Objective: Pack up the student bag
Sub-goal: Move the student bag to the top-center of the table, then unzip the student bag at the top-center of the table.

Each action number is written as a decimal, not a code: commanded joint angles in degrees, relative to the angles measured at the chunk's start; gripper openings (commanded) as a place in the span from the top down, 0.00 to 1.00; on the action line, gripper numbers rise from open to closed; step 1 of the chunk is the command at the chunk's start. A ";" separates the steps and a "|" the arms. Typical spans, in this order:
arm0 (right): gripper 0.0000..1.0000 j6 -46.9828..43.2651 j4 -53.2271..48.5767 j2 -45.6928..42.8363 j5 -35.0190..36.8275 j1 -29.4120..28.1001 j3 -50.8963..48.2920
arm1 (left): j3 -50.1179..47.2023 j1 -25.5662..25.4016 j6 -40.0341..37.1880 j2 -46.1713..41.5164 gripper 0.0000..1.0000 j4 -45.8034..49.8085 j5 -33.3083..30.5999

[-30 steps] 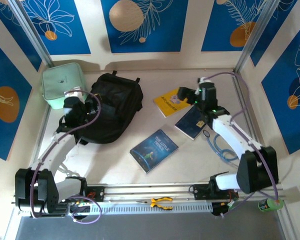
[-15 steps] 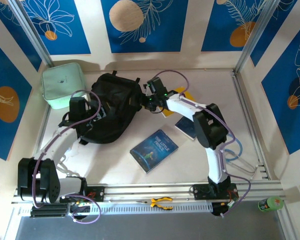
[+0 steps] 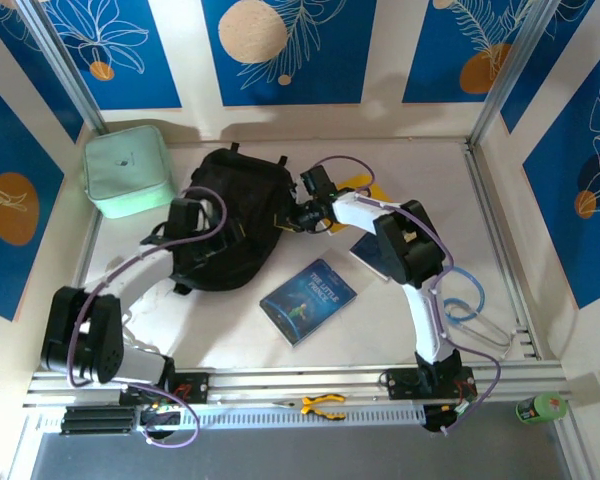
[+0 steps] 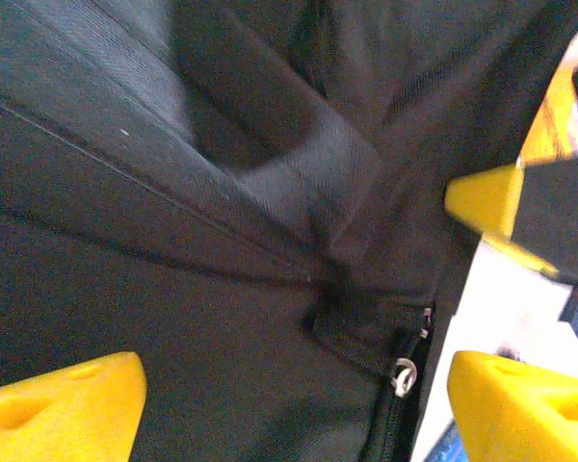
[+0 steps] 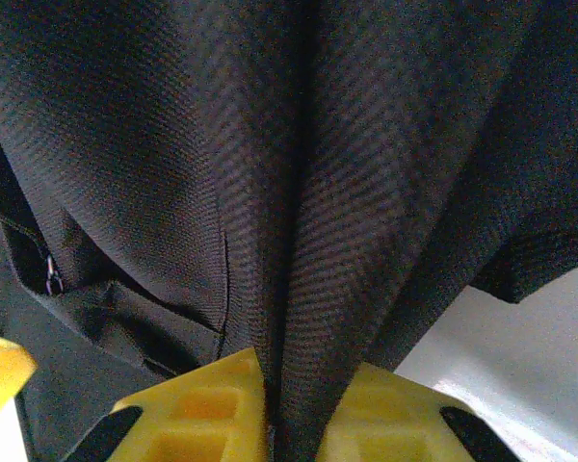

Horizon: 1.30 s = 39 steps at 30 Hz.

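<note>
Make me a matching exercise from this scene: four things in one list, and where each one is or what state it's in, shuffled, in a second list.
Things:
1. student bag
2. mint-green case
3. Little Prince book
4. right gripper

Places or states:
A. far left corner of the table
B. shut on a fold of the bag
C. black, just right of the case
D. flat near the table's middle

Pairs: 1-C, 2-A, 3-D, 4-B
</note>
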<state>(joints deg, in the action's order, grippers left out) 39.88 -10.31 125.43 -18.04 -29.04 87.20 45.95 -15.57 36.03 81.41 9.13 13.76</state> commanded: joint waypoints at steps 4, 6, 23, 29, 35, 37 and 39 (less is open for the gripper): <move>0.85 -3.54 1.44 -6.33 4.20 3.01 -10.28 | 5.57 -8.91 4.70 6.44 0.36 0.93 3.47; 0.85 -3.91 2.52 -7.44 4.41 3.11 -12.26 | 6.72 -10.82 6.43 8.38 0.43 1.10 4.54; 0.86 -1.64 6.40 -7.92 3.70 2.36 -15.75 | 8.23 -15.31 17.74 15.21 0.62 2.34 2.30; 0.86 0.06 7.45 -7.66 1.26 2.80 -15.74 | 9.05 -15.26 18.03 18.60 0.65 -3.54 3.31; 0.86 0.73 7.81 -7.46 0.34 2.26 -15.26 | 9.03 -15.29 20.03 20.58 0.69 -10.89 3.73; 0.86 0.82 7.55 -7.33 0.37 2.13 -15.15 | 9.14 -15.32 19.99 21.04 0.69 -12.38 3.88; 0.86 0.83 7.41 -7.34 0.46 1.97 -15.26 | 9.08 -15.35 19.78 21.25 0.70 -12.99 3.60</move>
<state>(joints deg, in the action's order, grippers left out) 39.97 -1.23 117.23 -15.92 -26.24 72.20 53.95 -30.28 55.24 101.78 0.16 16.53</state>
